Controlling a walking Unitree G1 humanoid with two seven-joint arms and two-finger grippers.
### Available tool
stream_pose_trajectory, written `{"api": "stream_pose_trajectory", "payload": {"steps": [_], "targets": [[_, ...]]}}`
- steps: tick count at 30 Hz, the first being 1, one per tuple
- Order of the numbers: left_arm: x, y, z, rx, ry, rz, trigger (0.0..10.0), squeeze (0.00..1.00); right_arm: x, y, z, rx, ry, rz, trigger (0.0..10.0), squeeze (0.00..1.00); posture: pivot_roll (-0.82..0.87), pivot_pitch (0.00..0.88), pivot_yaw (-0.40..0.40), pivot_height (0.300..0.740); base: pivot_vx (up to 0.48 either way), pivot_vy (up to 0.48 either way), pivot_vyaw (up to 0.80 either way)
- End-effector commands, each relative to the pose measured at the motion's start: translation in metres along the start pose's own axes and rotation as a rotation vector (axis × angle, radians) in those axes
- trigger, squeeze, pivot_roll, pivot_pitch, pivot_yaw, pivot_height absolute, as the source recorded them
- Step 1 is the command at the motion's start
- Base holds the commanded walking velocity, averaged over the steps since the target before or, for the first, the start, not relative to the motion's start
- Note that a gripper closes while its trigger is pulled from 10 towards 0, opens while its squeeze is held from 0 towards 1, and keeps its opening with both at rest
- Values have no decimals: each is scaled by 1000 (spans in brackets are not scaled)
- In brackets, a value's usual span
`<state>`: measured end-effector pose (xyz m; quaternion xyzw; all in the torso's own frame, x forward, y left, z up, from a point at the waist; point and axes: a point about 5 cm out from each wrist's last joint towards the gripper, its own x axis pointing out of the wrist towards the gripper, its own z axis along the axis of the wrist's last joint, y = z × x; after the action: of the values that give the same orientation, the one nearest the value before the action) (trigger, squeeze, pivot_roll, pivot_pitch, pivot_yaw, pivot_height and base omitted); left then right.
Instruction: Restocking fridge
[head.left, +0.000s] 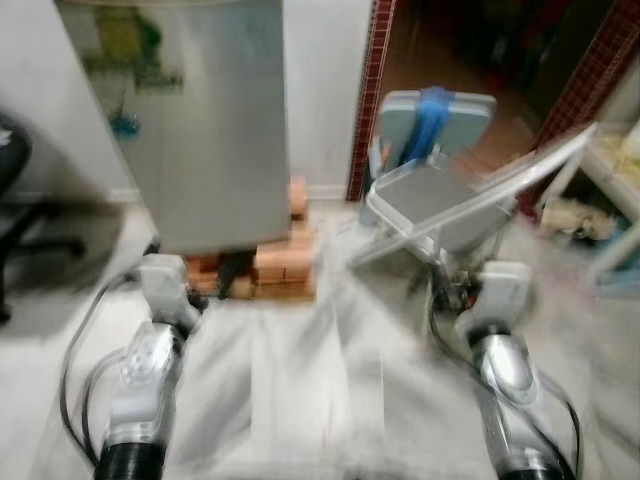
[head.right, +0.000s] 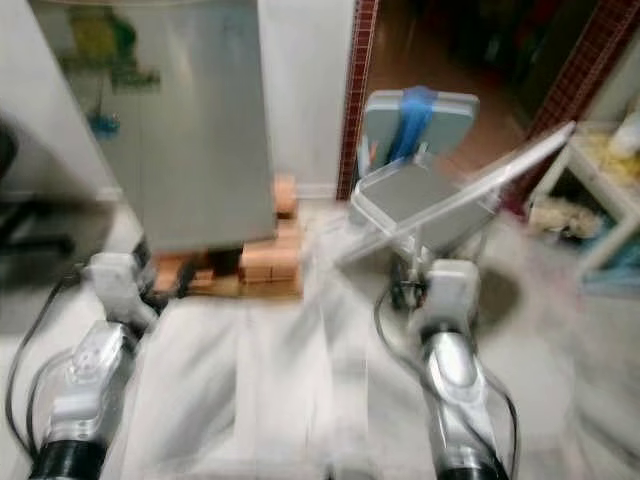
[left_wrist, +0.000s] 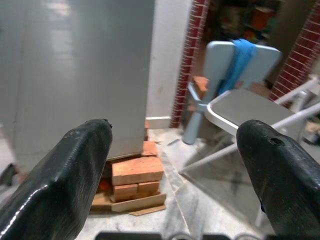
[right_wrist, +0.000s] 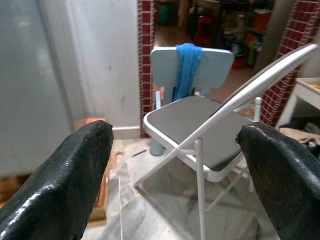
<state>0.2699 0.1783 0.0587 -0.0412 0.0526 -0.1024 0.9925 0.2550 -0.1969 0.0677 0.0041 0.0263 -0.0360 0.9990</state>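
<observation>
Left pincer (left_wrist: 175, 175) spread, facing seemingly shut fridge (left_wrist: 75, 75).

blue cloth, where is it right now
The blue cloth hangs over the backrest of the pale blue chair by the red brick pillar, ahead on the robot's right, behind the white folding chair.

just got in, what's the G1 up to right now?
Nothing is being handled. The robot faces a closed grey fridge propped on bricks, with a pale blue chair carrying a blue cloth to its right. The left pincer and the right pincer are both open and empty, held out low over the floor. The head views are blurred, so it is probably walking.
</observation>
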Motion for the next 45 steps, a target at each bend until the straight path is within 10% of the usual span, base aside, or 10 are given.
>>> {"api": "stream_pose_trajectory", "payload": {"steps": [1, 17, 29, 45], "targets": [[-4, 9, 2, 15, -1, 15, 10000, 0, 3, 8, 6, 9, -26, 24, 10000, 0, -36, 0, -11, 740, 285, 386, -712], [-47, 20, -9, 92, 27, 45, 10000, 0, -52, -39, -14, -84, 83, -4, 10000, 0, -21, 0, -6, 740, 283, 388, -74], [-32, 1, 6, 269, -13, -85, 10000, 0, -34, -20, -3, -7, 12, -49, 10000, 0, -8, 0, 13, 740, 90, 150, 0], [7, 0, 7, 165, 19, -117, 10000, 0, -32, -27, -3, -3, -2, -144, 10000, 0, -117, 26, 29, 740, 0, 0, 0]]}}
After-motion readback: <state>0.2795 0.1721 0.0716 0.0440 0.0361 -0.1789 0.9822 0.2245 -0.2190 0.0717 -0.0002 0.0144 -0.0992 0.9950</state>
